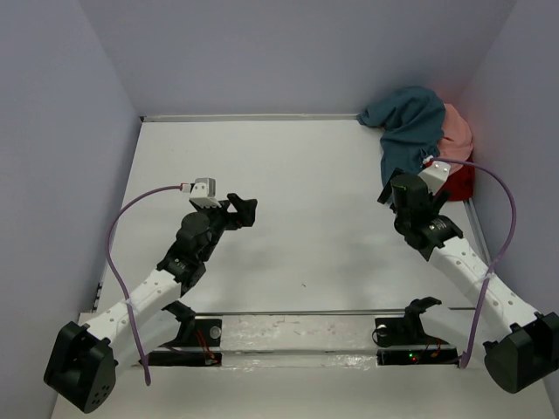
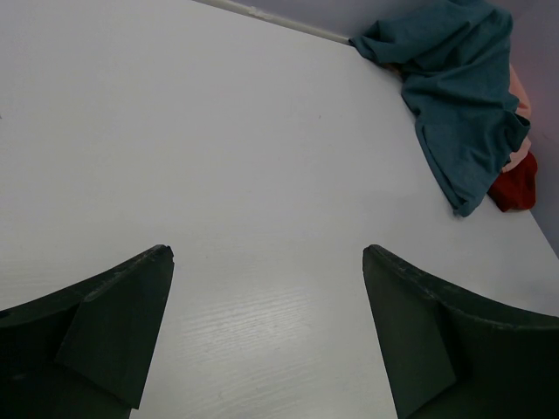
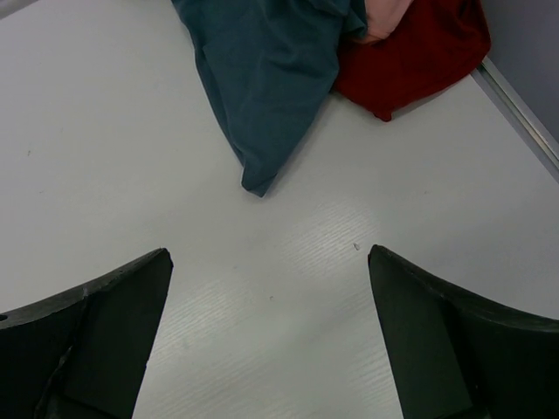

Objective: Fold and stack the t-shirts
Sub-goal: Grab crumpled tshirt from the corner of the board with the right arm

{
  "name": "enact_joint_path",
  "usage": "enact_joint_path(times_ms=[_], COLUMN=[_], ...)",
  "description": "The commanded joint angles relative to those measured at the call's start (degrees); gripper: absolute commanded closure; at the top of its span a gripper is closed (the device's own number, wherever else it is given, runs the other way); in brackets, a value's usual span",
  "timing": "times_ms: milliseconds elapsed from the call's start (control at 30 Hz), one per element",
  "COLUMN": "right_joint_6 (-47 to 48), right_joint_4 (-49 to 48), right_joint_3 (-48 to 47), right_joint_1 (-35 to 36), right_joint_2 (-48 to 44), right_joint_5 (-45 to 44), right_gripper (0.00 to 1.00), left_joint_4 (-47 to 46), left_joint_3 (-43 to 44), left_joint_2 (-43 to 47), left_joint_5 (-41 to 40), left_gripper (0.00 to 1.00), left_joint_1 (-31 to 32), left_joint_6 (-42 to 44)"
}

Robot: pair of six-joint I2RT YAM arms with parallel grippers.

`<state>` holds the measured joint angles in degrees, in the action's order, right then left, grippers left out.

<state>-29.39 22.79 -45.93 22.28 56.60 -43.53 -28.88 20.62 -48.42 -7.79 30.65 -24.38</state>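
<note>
step in hand: judged to be the first reach, taking one shirt off the heap so it can be spread out; nothing is folded yet.
right gripper [image 3: 268,251]: jaws wide apart with nothing between them, hanging over bare table [image 3: 105,157].
left gripper [image 2: 266,249]: jaws just as wide and empty, over bare table, well apart from the cloth.
t-shirts [image 1: 424,144]: all three are bunched in one heap, just ahead of the right fingers and far ahead and to the right of the left fingers.
teal shirt [image 3: 262,70]: on top, with one corner drooping onto the table ahead of the right fingers, slightly to their left.
red shirt [image 3: 410,52]: ahead and to the right of the right fingers, low in the heap, near the side rail [image 3: 515,96].
pink shirt [image 3: 384,16]: a broad patch shows, between the teal and the red.
doing it well: the drooping teal corner looks the best hold. The right fingers should go in low, slip one under that corner, pinch a single layer and draw back over open table. A grab mid-heap risks lifting two shirts.
edges: the side rail runs to the right of the right fingers; the back wall [image 1: 288,52] and right wall [image 1: 515,78] meet behind the heap. Coming in from the left keeps the fingers off them.
open room: bare table lies to the left of the right fingers and all round the left ones, seemingly enough to lay a shirt flat.
</note>
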Motion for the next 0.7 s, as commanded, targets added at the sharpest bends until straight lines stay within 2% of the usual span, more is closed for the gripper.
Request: enact_joint_path(times_ms=[0,233,400,467,600,667], right_joint_6=[0.29,7.84,9.09,8.47,6.62,7.23], right_joint_4=[-0.9,-4.41,-1.62,-1.34,-1.6,-1.69], right_joint_3=[-0.39,-1.08,-7.84,-11.53,-16.55,-18.74], right_joint_1=[0.04,0.04,0.04,-2.14,-12.42,-13.93], right_joint_2=[-2.37,-2.55,5.0,8.94,14.32,17.13], right_joint_5=[0.28,7.57,3.46,3.0,15.21,14.71], right_gripper=[0.0,0.0,0.0,0.0,0.0,0.01], left_joint_4=[-2.05,-1.88,-1.97,-1.97,-1.97,-1.96], left_joint_3=[2.23,2.32,2.32,2.49,1.88,1.7], left_joint_2=[1.05,0.88,0.61,0.7,1.75,2.1], left_joint_5=[-1.08,-1.35,-0.74,-0.3,-0.38,-0.82], left_gripper=[0.01,0.01,0.01,0.01,0.01,0.01], left_joint_1=[0.19,0.11,0.2,0.2,0.11,0.11], left_joint_6=[0.47,0.56,0.04,0.04,-0.05,-0.14])
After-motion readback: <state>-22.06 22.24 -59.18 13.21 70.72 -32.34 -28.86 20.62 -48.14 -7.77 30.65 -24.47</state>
